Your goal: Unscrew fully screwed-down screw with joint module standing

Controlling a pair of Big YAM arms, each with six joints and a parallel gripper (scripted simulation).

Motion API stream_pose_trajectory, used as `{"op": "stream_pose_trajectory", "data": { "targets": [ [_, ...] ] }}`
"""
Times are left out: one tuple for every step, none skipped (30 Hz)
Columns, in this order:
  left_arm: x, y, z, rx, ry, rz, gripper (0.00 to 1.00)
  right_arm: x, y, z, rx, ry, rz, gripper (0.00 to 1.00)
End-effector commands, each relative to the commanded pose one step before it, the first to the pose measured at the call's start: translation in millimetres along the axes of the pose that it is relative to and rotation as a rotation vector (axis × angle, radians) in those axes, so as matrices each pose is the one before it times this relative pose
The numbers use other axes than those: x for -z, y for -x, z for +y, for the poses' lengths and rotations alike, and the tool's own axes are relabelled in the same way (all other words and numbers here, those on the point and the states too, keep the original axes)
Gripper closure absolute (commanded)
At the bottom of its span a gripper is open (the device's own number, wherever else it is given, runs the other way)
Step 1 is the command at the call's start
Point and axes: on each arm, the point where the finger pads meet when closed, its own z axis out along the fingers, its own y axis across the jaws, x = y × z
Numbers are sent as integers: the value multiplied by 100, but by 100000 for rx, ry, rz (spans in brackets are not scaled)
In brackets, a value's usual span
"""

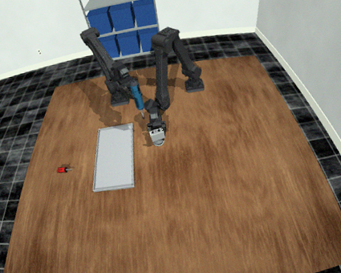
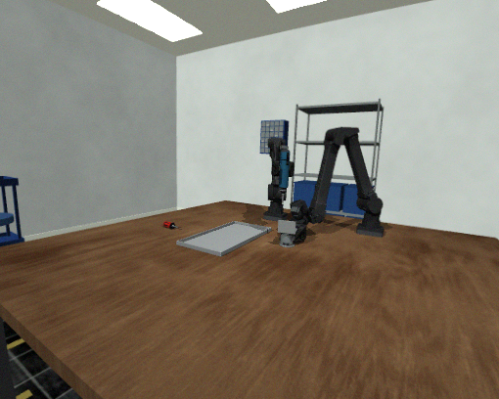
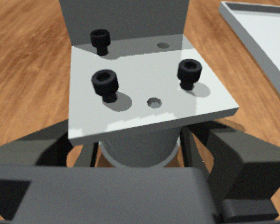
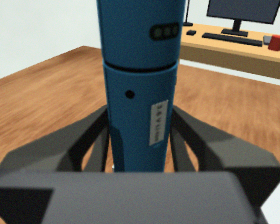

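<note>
The joint module point(image 1: 160, 140) point(image 2: 289, 235) stands upright on the table, right of the tray. Its grey bracket point(image 3: 145, 82) sits on top with three black screws: front right, back right and left. Two holes are empty. My left gripper point(image 1: 157, 128) point(image 3: 139, 111) is closed around the module's round body from both sides. My right gripper point(image 1: 133, 86) point(image 4: 139, 112) is shut on the blue electric screwdriver point(image 1: 137, 95) point(image 2: 284, 168) point(image 4: 140, 90). It holds the screwdriver tip down in the air, behind and left of the module, clear of the screws.
A flat grey tray point(image 1: 114, 187) point(image 2: 198, 248) point(image 3: 250, 25) lies left of the module. A small red hand screwdriver point(image 1: 63, 169) point(image 2: 169, 225) lies further left on the table. A shelf with blue bins point(image 1: 122, 17) stands behind the arms' bases.
</note>
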Motion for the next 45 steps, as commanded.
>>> {"op": "stream_pose_trajectory", "data": {
  "targets": [
    [-192, 796, -547, 1236, -665, -1830, 41, -2029, 7901, 307, -1177, 732, -14200, 58],
    [0, 0, 0, 0, 0, 0, 41, -19, 22, -2, 1, -4, -1, 58],
    [0, 0, 0, 0, 0, 0, 41, -19, 22, -2, 1, -4, -1, 58],
    [0, 0, 0, 0, 0, 0, 41, -19, 22, -2, 1, -4, -1, 58],
    [0, 0, 0, 0, 0, 0, 41, -19, 22, -2, 1, -4, -1, 58],
    [0, 0, 0, 0, 0, 0, 41, 0, 0, 0, 0, 0, 0, 58],
    [0, 0, 0, 0, 0, 0, 41, 0, 0, 0, 0, 0, 0, 58],
    [0, 0, 0, 0, 0, 0, 41, 0, 0, 0, 0, 0, 0, 58],
    [0, 0, 0, 0, 0, 0, 41, 0, 0, 0, 0, 0, 0, 58],
    [0, 0, 0, 0, 0, 0, 41, 0, 0, 0, 0, 0, 0, 58],
    [0, 0, 0, 0, 0, 0, 41, -18, 19, -3, -5, -3, -66, 58],
    [0, 0, 0, 0, 0, 0, 41, -18, 19, -3, -4, -3, -66, 58],
    [0, 0, 0, 0, 0, 0, 41, -18, 19, -3, -2, -3, -66, 58],
    [0, 0, 0, 0, 0, 0, 41, -18, 19, -3, -1, -3, -66, 58],
    [0, 0, 0, 0, 0, 0, 41, -18, 20, -3, 1, -4, -44, 58],
    [0, 0, 0, 0, 0, 0, 41, -18, 21, -2, 3, -4, -1, 58],
    [0, 0, 0, 0, 0, 0, 41, -18, 21, -2, 1, -4, -1, 58],
    [0, 0, 0, 0, 0, 0, 41, -18, 21, -2, 1, -4, -1, 58],
    [0, 0, 0, 0, 0, 0, 41, -18, 21, -2, 1, -4, -1, 58],
    [0, 0, 0, 0, 0, 0, 41, -18, 21, -2, 1, -4, -1, 58],
    [0, 0, 0, 0, 0, 0, 41, -10, 26, -3, 1, -5, 0, 58],
    [0, 0, 0, 0, 0, 0, 41, -18, 20, -2, 1, -4, -1, 58],
    [0, 0, 0, 0, 0, 0, 41, 0, 0, 0, 0, 0, 0, 58],
    [0, 0, 0, 0, 0, 0, 41, 0, 0, 0, 0, 0, 0, 58],
    [0, 0, 0, 0, 0, 0, 41, 0, 0, 0, 0, 0, 0, 58],
    [0, 0, 0, 0, 0, 0, 41, 0, 0, 0, 0, 0, 0, 58],
    [0, 0, 0, 0, 0, 0, 41, 0, 0, 0, 0, 0, 0, 58],
    [0, 0, 0, 0, 0, 0, 41, -24, -554, -1044, -549, -2595, 2128, 58],
    [0, 0, 0, 0, 0, 0, 41, -22, -1070, -396, -343, -1024, 4235, 58],
    [0, 0, 0, 0, 0, 0, 41, -52, -403, -386, -402, -968, 1536, 58],
    [0, 0, 0, 0, 0, 0, 41, -61, -401, -385, -402, -959, 1537, 58],
    [0, 0, 0, 0, 0, 0, 41, -72, -399, -385, -402, -952, 1538, 58],
    [0, 0, 0, 0, 0, 0, 41, -82, -398, -385, -402, -945, 1540, 58],
    [0, 0, 0, 0, 0, 0, 41, -92, -396, -386, -402, -939, 1541, 58],
    [0, 0, 0, 0, 0, 0, 41, -102, -394, -386, -403, -934, 1542, 58],
    [0, 0, 0, 0, 0, 0, 41, -112, -392, -386, -403, -931, 1543, 58],
    [0, 0, 0, 0, 0, 0, 41, -122, -389, -387, -404, -928, 1544, 58],
    [0, 0, 0, 0, 0, 0, 41, -132, -387, -387, -405, -927, 1545, 58],
    [0, 0, 0, 0, 0, 0, 41, -142, -384, -388, -406, -927, 1546, 58],
    [0, 0, 0, 0, 0, 0, 41, 16, 823, 51, -46, 208, -3339, 58],
    [0, 0, 0, 0, 0, 0, 41, 2, 1, 0, 0, -1, 0, 58],
    [0, 0, 0, 0, 0, 0, 41, -7, -16, 195, 22, 460, 28, 58],
    [0, 0, 0, 0, 0, 0, 41, 0, 0, 0, 0, 0, 0, 58],
    [0, 0, 0, 0, 0, 0, 41, 0, 0, 0, 0, 0, 0, 58],
    [0, 0, 0, 0, 0, 0, 41, -139, -85, -599, -565, -1482, 976, 58]
  ]
}}
